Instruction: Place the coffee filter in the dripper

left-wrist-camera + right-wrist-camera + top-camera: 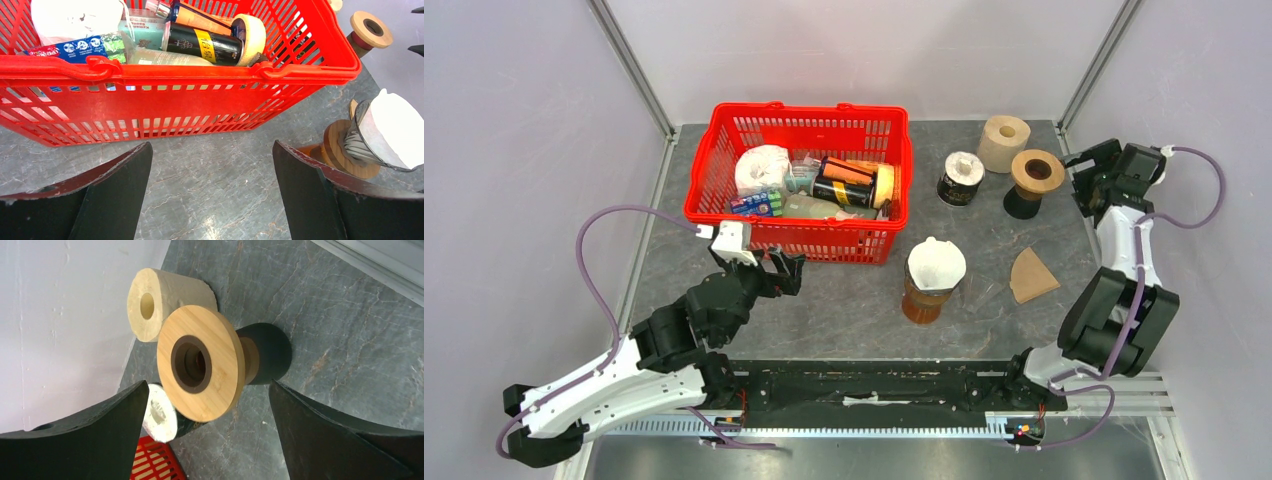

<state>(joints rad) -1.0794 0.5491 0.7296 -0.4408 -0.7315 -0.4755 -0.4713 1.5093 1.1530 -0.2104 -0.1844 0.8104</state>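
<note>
Robotics lab test cell: plain pale walls [514, 120] and metal corner posts [632, 65] box in a grey stone-patterned desk [854, 300], where two cabled arms [624, 385] stand bolted to a black rail [874, 385] near a red basket [824, 240] of staged groceries.

Filter [936, 262] sits in dripper [924, 303], right of basket [824, 241].
</note>
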